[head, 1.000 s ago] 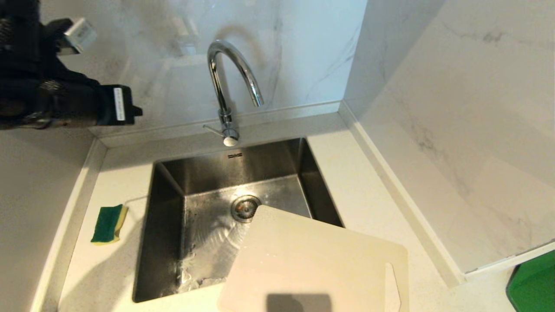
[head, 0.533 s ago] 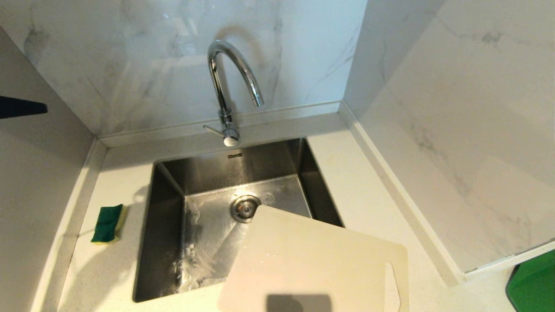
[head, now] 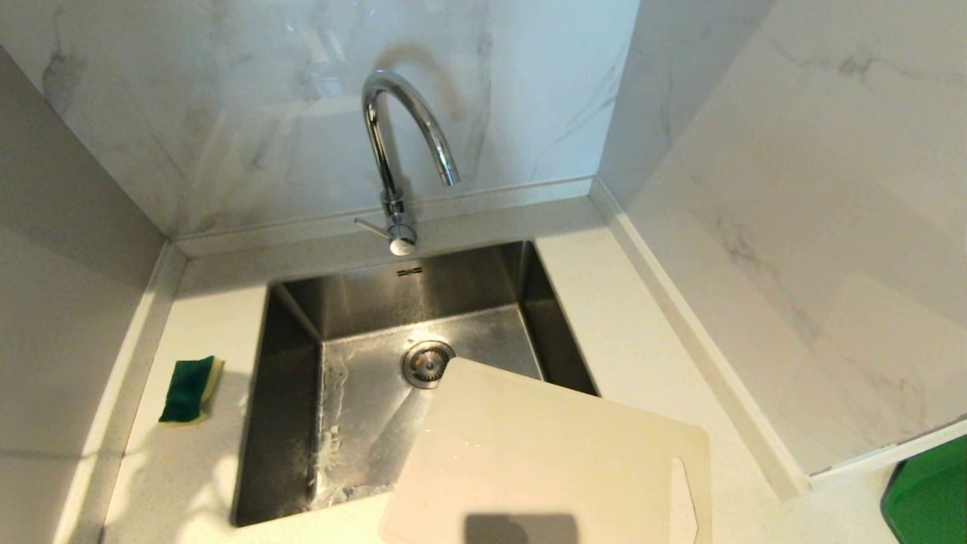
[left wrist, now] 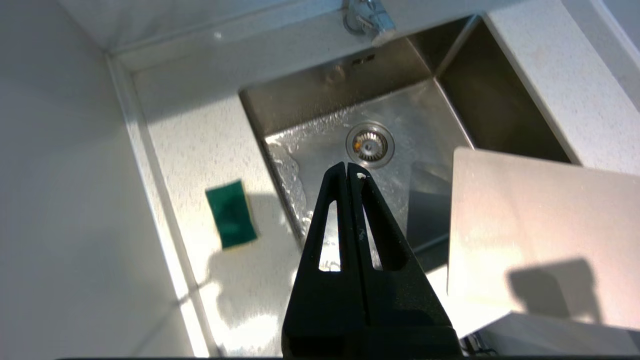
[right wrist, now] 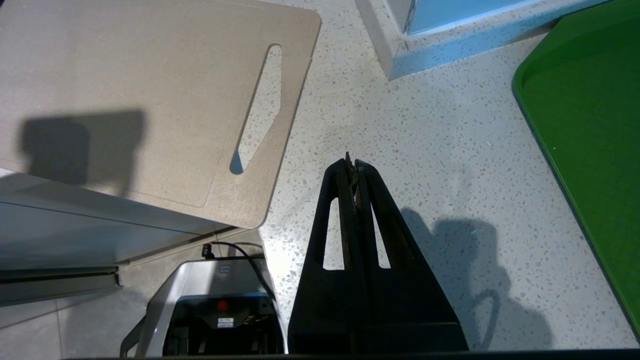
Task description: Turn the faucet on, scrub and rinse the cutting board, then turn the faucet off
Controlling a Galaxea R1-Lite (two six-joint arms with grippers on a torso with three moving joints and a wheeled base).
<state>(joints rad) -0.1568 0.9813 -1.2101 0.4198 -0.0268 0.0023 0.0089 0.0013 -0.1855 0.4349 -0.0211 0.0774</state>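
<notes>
The chrome gooseneck faucet [head: 408, 136] stands behind the sink, its side lever knob [head: 402, 245] pointing forward; no water shows at the spout. The off-white cutting board [head: 551, 468] lies flat across the sink's near right corner and onto the counter, slot handle at its right end. In the left wrist view my left gripper [left wrist: 348, 167] hangs shut and empty high above the sink, with the cutting board [left wrist: 540, 225] to one side and the faucet base [left wrist: 367, 20] beyond. My right gripper [right wrist: 351, 162] is shut and empty, above the counter beside the cutting board [right wrist: 150, 100]. Neither arm shows in the head view.
A green-and-yellow sponge [head: 189, 389] lies on the counter left of the steel sink [head: 287, 423], whose wet floor holds water and suds along its left side. Marble walls close in the back and right, a plain grey one the left. A green tray [head: 929, 499] sits at the lower right.
My left arm, at the upper left of the head view a second ago, has drawn back out of that view to the left. Faucet, board and sponge have not moved.
</notes>
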